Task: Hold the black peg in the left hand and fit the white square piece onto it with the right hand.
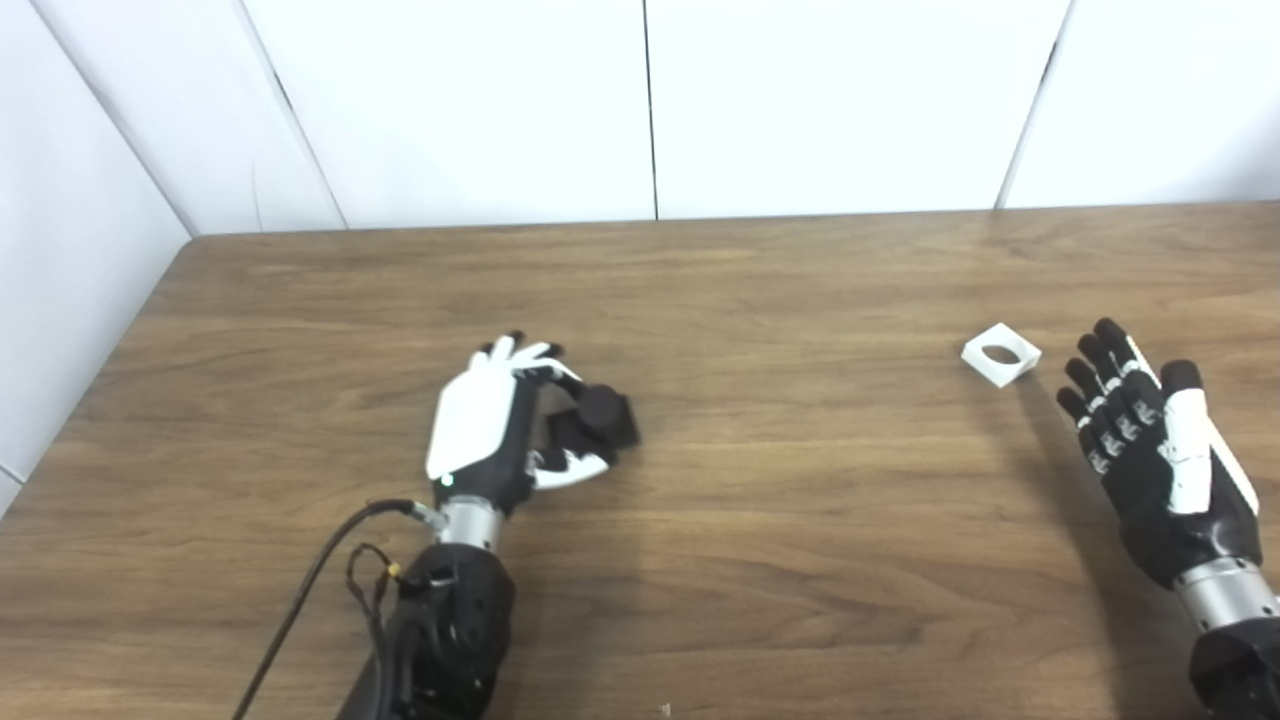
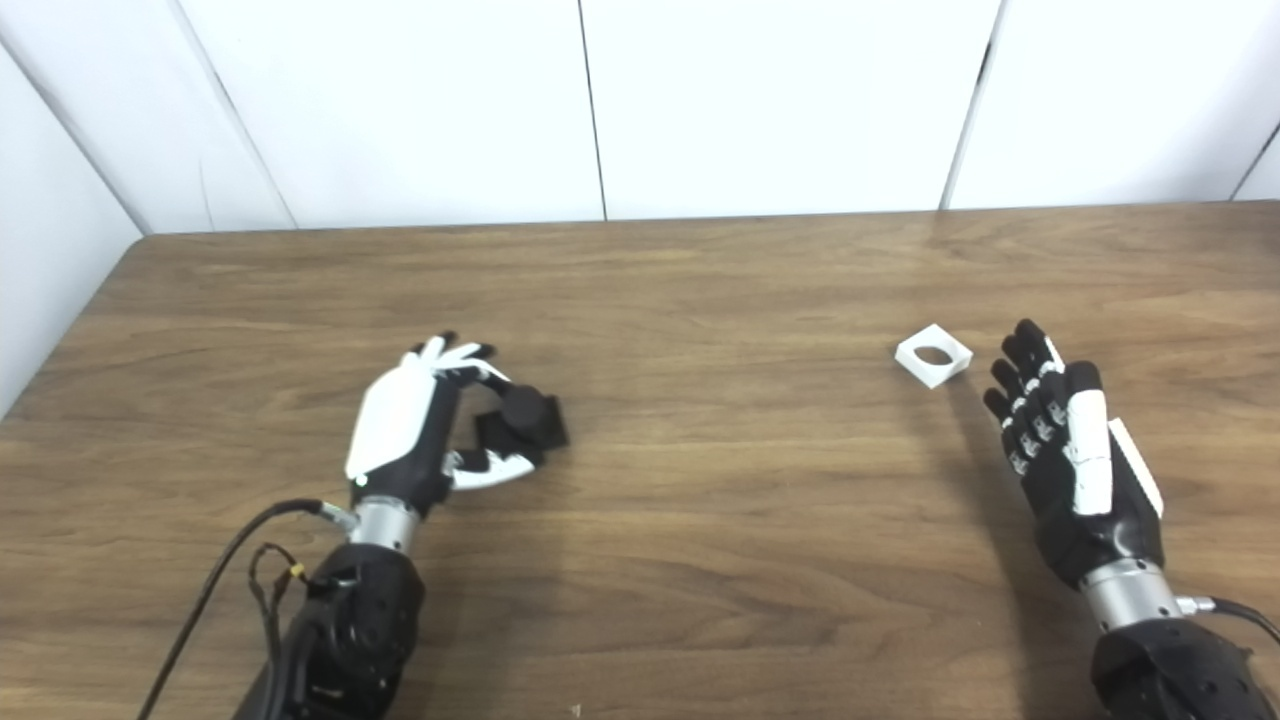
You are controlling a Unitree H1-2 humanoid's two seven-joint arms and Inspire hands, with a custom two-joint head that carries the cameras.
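On a wood-grain table (image 1: 780, 560) before white wall panels (image 1: 840, 100), left hand (image 1: 500, 425) grasps black peg (image 1: 600, 415), right hand (image 1: 1150, 440) spread empty

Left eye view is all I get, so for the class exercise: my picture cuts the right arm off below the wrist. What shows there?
Observer: In the right eye view a thin black cable leaves the wrist of the right hand, toward the picture's right edge.
Operator: Anything more of the wall on that side?
Observer: Yes, another dark seam runs down the wall at the top right corner.
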